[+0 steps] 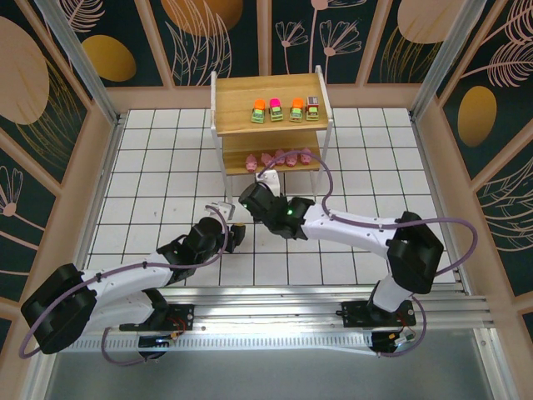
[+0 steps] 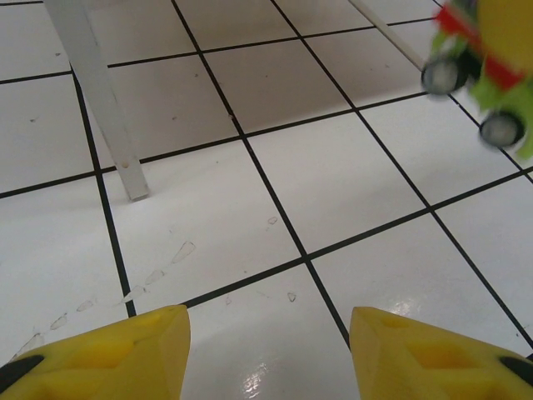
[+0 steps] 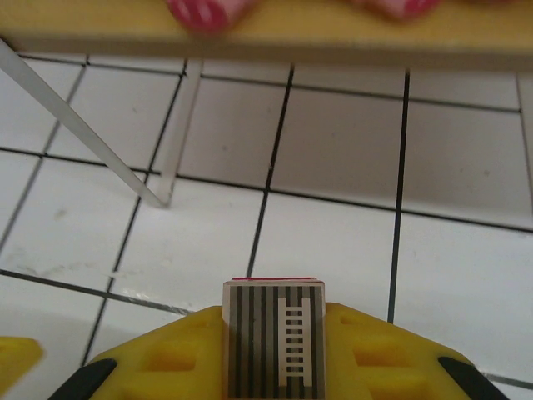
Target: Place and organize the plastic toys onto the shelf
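Yellow right end effector (image 3: 275, 371) gripping striped toy (image 3: 273, 333), left end effector (image 2: 266, 354) wide, pink toys (image 3: 208, 12) blurred, cropped on shelf (image 3: 300, 37).

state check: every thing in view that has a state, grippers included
left gripper: open, nothing between the fingers
right gripper: shut on the striped toy
striped toy: gripped, not yet on the shelf
four green toys: upright, in a row on the top tier
pink pigs: lined up along the lower tier
shelf: upright, both tiers partly filled
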`<action>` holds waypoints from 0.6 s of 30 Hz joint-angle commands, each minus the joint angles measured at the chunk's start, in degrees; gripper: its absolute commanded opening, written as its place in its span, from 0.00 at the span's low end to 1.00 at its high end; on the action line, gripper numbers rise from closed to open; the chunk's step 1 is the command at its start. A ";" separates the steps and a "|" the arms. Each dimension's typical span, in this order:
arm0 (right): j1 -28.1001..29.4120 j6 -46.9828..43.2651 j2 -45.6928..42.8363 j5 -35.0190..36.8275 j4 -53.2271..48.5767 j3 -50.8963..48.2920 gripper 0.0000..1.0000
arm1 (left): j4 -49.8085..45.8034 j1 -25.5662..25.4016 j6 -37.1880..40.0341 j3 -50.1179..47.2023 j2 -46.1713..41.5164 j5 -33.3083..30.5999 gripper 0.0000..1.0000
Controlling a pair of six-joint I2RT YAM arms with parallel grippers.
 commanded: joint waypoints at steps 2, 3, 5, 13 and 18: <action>0.84 -2.94 -1.60 4.99 -4.62 6.47 0.18 | 1.54 0.22 1.06 -0.67 0.30 1.46 0.54; 0.94 -3.29 -1.44 5.31 -5.03 7.54 0.18 | 1.64 0.22 1.09 -0.64 0.29 1.62 0.54; 1.04 -4.17 -1.15 5.99 -5.89 9.81 0.18 | 1.68 0.27 1.14 -0.65 0.35 1.73 0.54; 1.55 -7.91 0.01 8.56 -6.36 19.20 0.16 | 1.80 0.27 1.22 -0.61 0.52 1.65 0.54; 1.53 -11.26 2.67 10.25 -7.52 27.03 0.14 | 1.79 0.29 1.25 -0.50 0.83 1.51 0.54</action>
